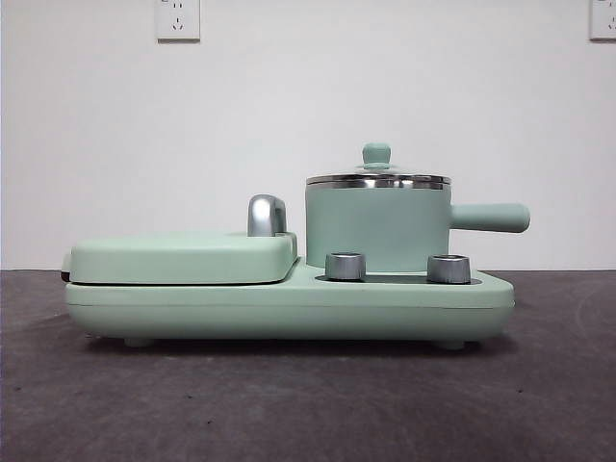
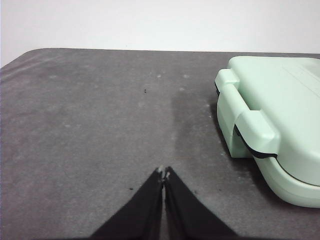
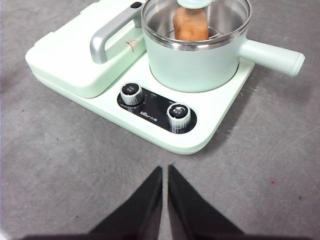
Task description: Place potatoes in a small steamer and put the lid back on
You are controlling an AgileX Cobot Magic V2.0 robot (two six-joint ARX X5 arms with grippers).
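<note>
An orange-brown potato [image 3: 190, 24] with rough, wrinkled skin stands inside the small steamer [image 1: 377, 229], seen through the glass from the right wrist view. The steamer is a mint-green cylindrical pot with a steel rim, and its straight side handle [image 1: 490, 218] sticks out to the right in the front view. The lid [image 1: 377, 177], clear glass with a steel rim and a mint-green knob [image 1: 376, 154], sits level on top of the pot and closes it.

The pot stands on the right part of a mint-green cooking base [image 1: 289, 306]. Just in front of the pot, on a dark panel, are two round metal dials [image 3: 155, 104], side by side. On the left part of the base lies a flat mint-green hinged griddle [image 1: 183, 257], closed, with a curved chrome handle [image 1: 266, 215] rising beside the pot. The base rests on a dark grey table [image 1: 308, 404], and a white wall with two power sockets [image 1: 178, 18] stands behind.

Neither gripper is touching anything. The right gripper [image 3: 165, 170] hovers over bare table in front of the dials, well apart from the pot, its two black jaws pressed nearly together and holding nothing. The left gripper [image 2: 164, 171] hovers over bare table near the griddle end of the base, jaws likewise closed to a thin slit and empty.
</note>
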